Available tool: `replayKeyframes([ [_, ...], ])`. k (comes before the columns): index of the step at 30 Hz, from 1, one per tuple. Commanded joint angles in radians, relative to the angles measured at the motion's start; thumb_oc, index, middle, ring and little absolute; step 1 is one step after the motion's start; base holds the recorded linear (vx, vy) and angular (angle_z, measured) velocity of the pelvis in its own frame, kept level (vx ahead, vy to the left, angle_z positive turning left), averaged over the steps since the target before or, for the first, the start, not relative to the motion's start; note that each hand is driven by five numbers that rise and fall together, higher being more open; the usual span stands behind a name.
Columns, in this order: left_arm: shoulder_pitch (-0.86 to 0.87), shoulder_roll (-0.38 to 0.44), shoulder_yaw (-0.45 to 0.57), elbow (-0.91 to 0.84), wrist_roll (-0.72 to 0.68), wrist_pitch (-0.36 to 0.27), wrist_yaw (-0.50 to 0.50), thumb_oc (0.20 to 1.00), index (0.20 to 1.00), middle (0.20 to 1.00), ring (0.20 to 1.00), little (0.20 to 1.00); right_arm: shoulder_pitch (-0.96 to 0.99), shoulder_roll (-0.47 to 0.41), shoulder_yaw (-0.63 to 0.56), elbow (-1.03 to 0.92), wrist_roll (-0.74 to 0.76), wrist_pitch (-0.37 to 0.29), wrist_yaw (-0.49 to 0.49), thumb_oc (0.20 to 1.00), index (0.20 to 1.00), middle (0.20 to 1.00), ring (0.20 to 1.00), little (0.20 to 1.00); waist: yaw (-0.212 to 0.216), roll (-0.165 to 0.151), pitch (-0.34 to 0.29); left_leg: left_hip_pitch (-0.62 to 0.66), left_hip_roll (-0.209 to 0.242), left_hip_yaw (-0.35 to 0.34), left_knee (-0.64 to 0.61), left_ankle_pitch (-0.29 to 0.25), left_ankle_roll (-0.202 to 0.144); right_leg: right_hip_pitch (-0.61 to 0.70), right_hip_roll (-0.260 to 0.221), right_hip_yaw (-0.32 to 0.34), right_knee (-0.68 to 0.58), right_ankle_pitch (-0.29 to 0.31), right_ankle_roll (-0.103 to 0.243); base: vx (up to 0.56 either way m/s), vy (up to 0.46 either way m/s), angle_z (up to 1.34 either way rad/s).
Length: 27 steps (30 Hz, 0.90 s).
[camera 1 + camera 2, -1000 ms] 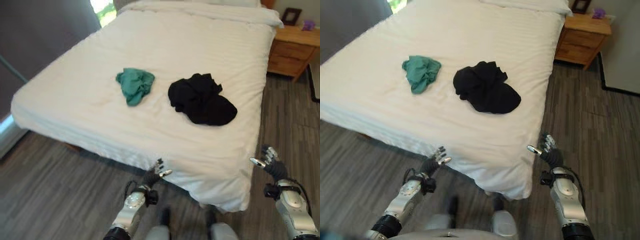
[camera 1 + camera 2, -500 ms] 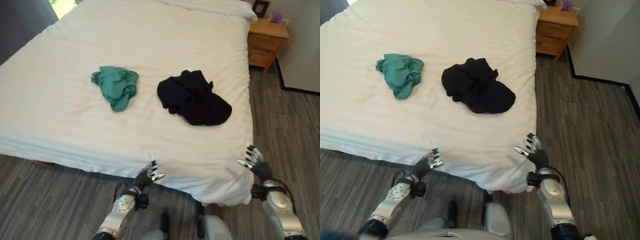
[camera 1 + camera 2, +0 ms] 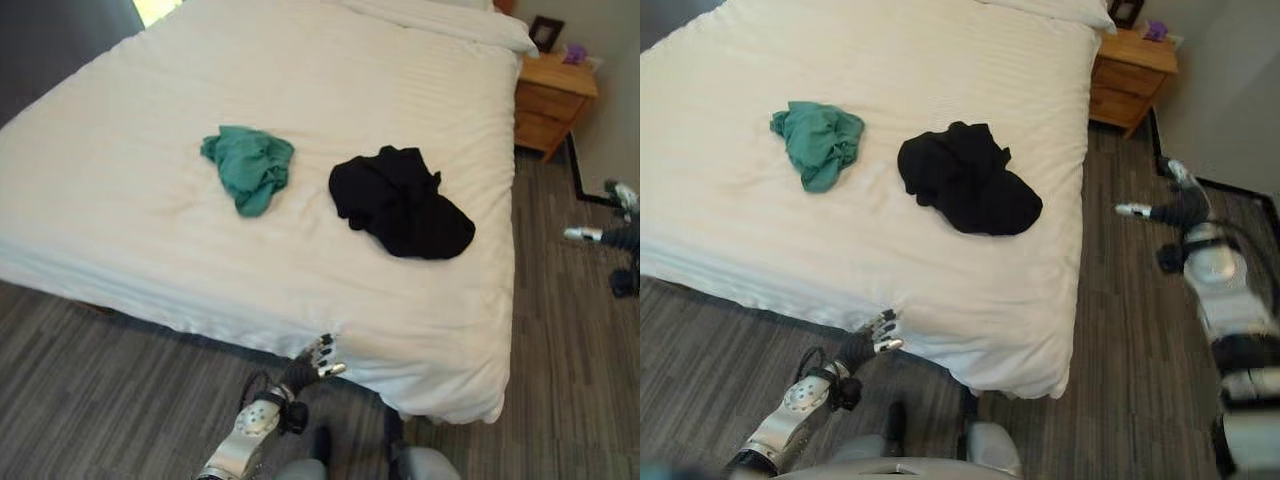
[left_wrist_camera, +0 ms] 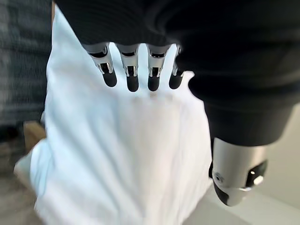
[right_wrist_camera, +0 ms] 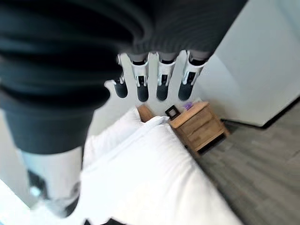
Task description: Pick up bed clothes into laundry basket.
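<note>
- Left eye view: green garment point(image 3: 248, 167) lies crumpled on the white bed point(image 3: 120, 230), black garment point(image 3: 400, 203) just beside it toward 3 o'clock, the two apart. Left hand point(image 3: 312, 358) sits at the bed's near edge, roughly 6 o'clock from the black garment and well apart from both clothes; fingers relaxed, holding nothing. Right hand point(image 3: 612, 222) is cut off at the frame's 3 o'clock edge, over the wood floor point(image 3: 560, 330), off the bed, well apart from the black garment.
- Right eye view: same layout, green garment point(image 3: 818, 142) at about 9 o'clock of the black garment point(image 3: 968, 190). Right hand point(image 3: 1170, 205) raised beside the bed's side, at 3 o'clock of the black garment, thumb and fingers spread, empty. Left hand point(image 3: 868, 343) near the mattress corner, at 7 o'clock from the black one. Wooden nightstand point(image 3: 1132, 68) at 1 o'clock by the bed head, small items on top too small to make out.
- Left wrist view: left hand point(image 4: 197, 51) with fingers point(image 4: 132, 75) straight, thumb apart, nothing gripped; white bedding point(image 4: 122, 159) hangs past the fingertips, contact hard to tell.
- Right wrist view: right hand point(image 5: 70, 61) with fingers point(image 5: 143, 86) extended, empty; bed point(image 5: 154, 178) and nightstand point(image 5: 197, 123) well beyond them.
</note>
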Motion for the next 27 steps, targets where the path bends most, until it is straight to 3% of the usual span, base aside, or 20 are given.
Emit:
replayKeyframes([
  [1, -0.045, 0.022, 0.018, -0.07, -0.049, -0.045, -0.007, 1.0, 1.0, 1.0, 1.0, 1.0, -0.15, -0.036, 0.073, -0.004, -0.04, -0.013, -0.022, 1.0, 1.0, 1.0, 1.0, 1.0, 0.044, 0.012, 0.026, -0.033, -0.022, -0.082, 0.006, 0.029, 0.016, 0.024, -0.005, -0.001, 0.099, -0.063, 0.036, -0.05, -0.011, 0.13],
  [4, -0.074, 0.049, 0.004, -0.069, -0.062, -0.054, 0.011, 1.0, 1.0, 1.0, 1.0, 1.0, -0.426, 0.001, 0.253, 0.27, -0.072, 0.006, -0.049, 1.0, 1.0, 1.0, 1.0, 1.0, 0.083, 0.022, 0.052, -0.094, -0.028, -0.114, 0.006, 0.052, 0.007, -0.005, -0.008, -0.035, 0.068, -0.047, 0.033, -0.06, -0.021, 0.19],
  [7, -0.076, 0.052, 0.007, -0.071, -0.061, -0.056, 0.014, 1.0, 1.0, 1.0, 1.0, 1.0, -0.463, 0.013, 0.274, 0.305, -0.072, 0.007, -0.055, 1.0, 1.0, 1.0, 1.0, 1.0, 0.086, 0.026, 0.056, -0.107, -0.03, -0.121, 0.006, 0.057, 0.004, -0.009, -0.006, -0.04, 0.057, -0.041, 0.032, -0.03, -0.021, 0.41],
  [10, -0.088, 0.058, 0.017, -0.065, -0.066, -0.066, 0.043, 1.0, 1.0, 1.0, 1.0, 1.0, -0.54, 0.077, 0.279, 0.364, -0.041, 0.007, -0.09, 1.0, 1.0, 1.0, 1.0, 1.0, 0.116, 0.034, 0.083, -0.163, -0.036, -0.135, 0.006, 0.074, -0.003, -0.039, -0.004, -0.057, 0.025, -0.02, 0.034, -0.03, -0.017, 0.08],
  [15, -0.098, 0.041, 0.021, -0.056, -0.071, -0.069, 0.064, 1.0, 1.0, 1.0, 1.0, 1.0, -0.557, 0.139, 0.324, 0.411, -0.065, 0.017, -0.067, 1.0, 1.0, 1.0, 1.0, 1.0, 0.136, 0.043, 0.118, -0.213, -0.041, -0.146, 0.006, 0.092, -0.012, -0.073, 0.002, -0.066, 0.016, -0.014, 0.03, -0.01, -0.018, 0.1],
  [18, -0.117, 0.026, 0.003, -0.061, -0.07, -0.071, 0.075, 1.0, 1.0, 1.0, 1.0, 1.0, -0.528, 0.184, 0.276, 0.475, -0.031, 0.016, -0.089, 1.0, 1.0, 1.0, 1.0, 1.0, 0.152, 0.057, 0.143, -0.247, -0.046, -0.158, 0.006, 0.104, -0.018, -0.1, 0.002, -0.079, 0.012, -0.008, 0.032, -0.03, -0.024, 0.1],
  [24, -0.175, -0.022, -0.024, -0.006, -0.043, -0.07, 0.094, 1.0, 1.0, 1.0, 1.0, 1.0, -0.424, 0.275, 0.27, 0.536, -0.071, 0.021, -0.057, 1.0, 1.0, 1.0, 1.0, 1.0, 0.169, 0.069, 0.152, -0.272, -0.047, -0.157, 0.006, 0.108, -0.025, -0.116, 0.004, -0.089, 0.012, -0.01, 0.033, 0.02, -0.005, 0.08],
  [27, -0.184, -0.037, -0.022, 0.002, -0.037, -0.074, 0.09, 1.0, 1.0, 1.0, 1.0, 1.0, -0.287, 0.361, 0.303, 0.491, -0.148, 0.019, -0.009, 1.0, 1.0, 1.0, 1.0, 1.0, 0.163, 0.075, 0.15, -0.252, -0.048, -0.166, 0.006, 0.103, -0.022, -0.092, 0.002, -0.095, 0.012, -0.024, 0.031, 0.06, -0.001, 0.01],
])
